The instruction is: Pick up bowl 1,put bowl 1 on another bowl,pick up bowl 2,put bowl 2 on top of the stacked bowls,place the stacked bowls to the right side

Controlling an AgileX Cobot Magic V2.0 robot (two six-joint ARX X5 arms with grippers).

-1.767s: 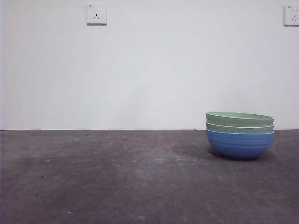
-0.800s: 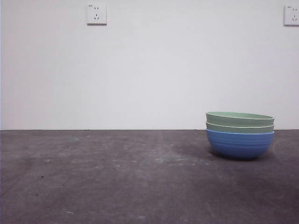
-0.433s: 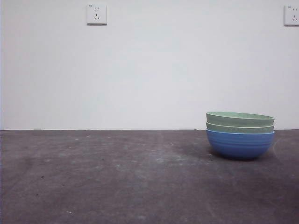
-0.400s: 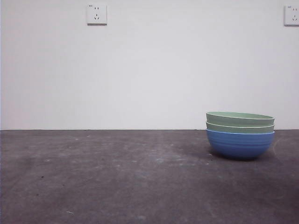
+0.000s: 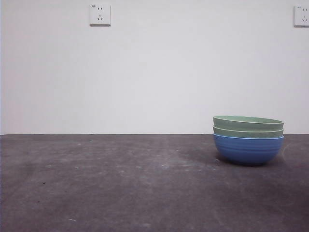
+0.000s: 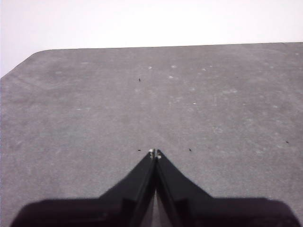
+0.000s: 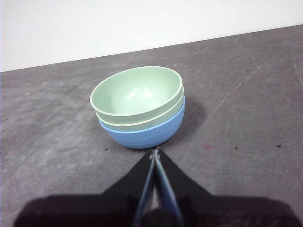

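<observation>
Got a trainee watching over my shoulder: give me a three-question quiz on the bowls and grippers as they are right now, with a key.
1. True or false: the blue bowl sits at the bottom of the stack.
2. How many pale green bowls are nested in it? A) one B) two C) three
3. Fill in: the right gripper is ____ and holds nothing, close beside the stack.

Key: 1 true. 2 B. 3 shut. The left gripper is shut too, over the bare table, and neither gripper touches a bowl.
</observation>
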